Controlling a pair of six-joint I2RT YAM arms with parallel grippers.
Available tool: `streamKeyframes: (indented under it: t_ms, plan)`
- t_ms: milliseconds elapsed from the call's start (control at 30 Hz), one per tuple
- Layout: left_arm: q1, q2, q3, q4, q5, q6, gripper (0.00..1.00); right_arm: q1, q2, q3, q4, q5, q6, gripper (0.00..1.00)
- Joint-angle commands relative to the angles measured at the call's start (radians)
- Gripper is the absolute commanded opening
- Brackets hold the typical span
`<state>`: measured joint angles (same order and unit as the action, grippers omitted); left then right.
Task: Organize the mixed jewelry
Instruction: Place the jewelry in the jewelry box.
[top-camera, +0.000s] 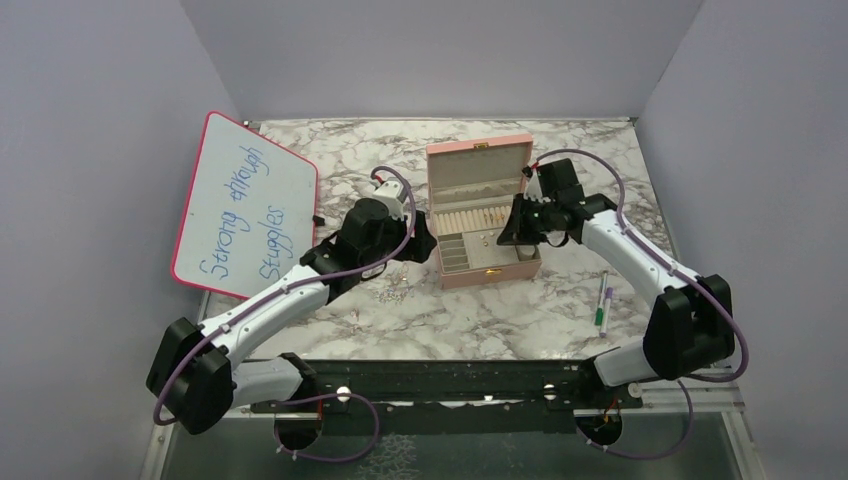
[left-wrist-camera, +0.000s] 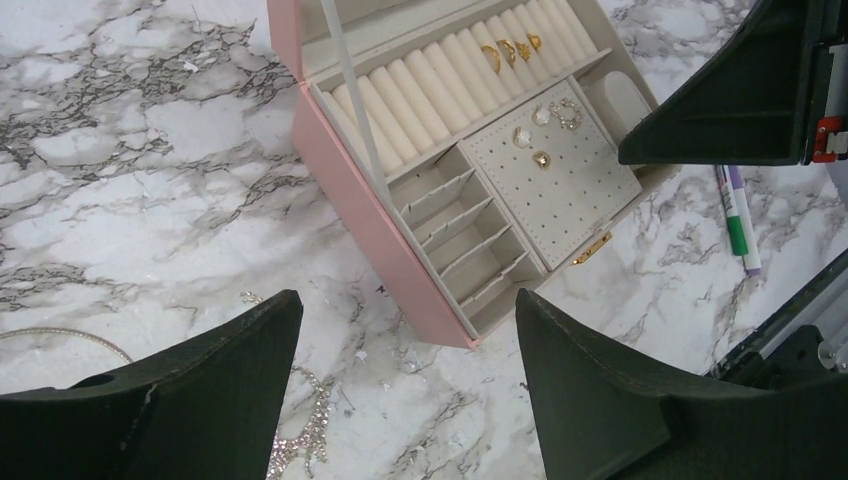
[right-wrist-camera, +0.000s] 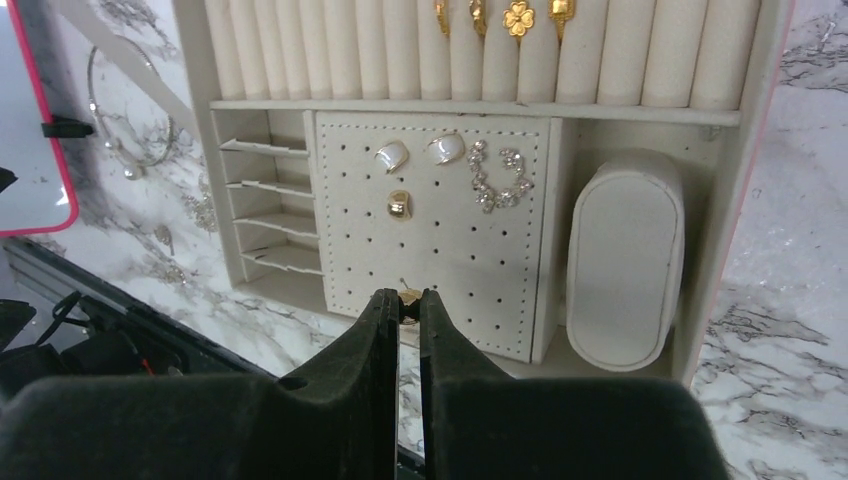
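Note:
The open pink jewelry box (top-camera: 484, 268) stands mid-table. My right gripper (right-wrist-camera: 408, 297) is shut on a small gold earring (right-wrist-camera: 408, 294), its post pointing at the perforated earring panel (right-wrist-camera: 480, 270) in the box. On that panel sit two white-and-gold earrings (right-wrist-camera: 392, 156), a gold stud (right-wrist-camera: 399, 205) and a sparkly curved earring (right-wrist-camera: 497, 180). Gold rings (right-wrist-camera: 517, 18) sit in the ring rolls. My left gripper (left-wrist-camera: 400, 330) is open and empty above the table left of the box. A rhinestone necklace (left-wrist-camera: 300, 440) lies under it, and a thin hoop chain (left-wrist-camera: 60, 337) lies at the left.
A pink-framed whiteboard (top-camera: 245, 205) with blue writing leans at the left. A green-and-white marker (top-camera: 601, 301) and a purple pen lie right of the box. A padded oval cushion (right-wrist-camera: 622, 260) fills the box's right compartment. The slotted divider tray (right-wrist-camera: 265, 205) holds nothing.

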<state>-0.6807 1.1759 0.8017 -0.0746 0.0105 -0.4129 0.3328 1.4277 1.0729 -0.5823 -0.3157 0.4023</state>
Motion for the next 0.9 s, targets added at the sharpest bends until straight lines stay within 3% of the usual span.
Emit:
streamKeyframes:
  t_ms: [0, 867]
  plan:
    - [0.002, 0.025, -0.024, 0.070, 0.032, 0.003, 0.80, 0.010, 0.042, 0.030, 0.037, 0.043, -0.020, 0.13]
    - [0.028, 0.047, -0.055, 0.127, 0.004, -0.023, 0.80, 0.018, 0.122, 0.041, 0.089, 0.084, -0.014, 0.13]
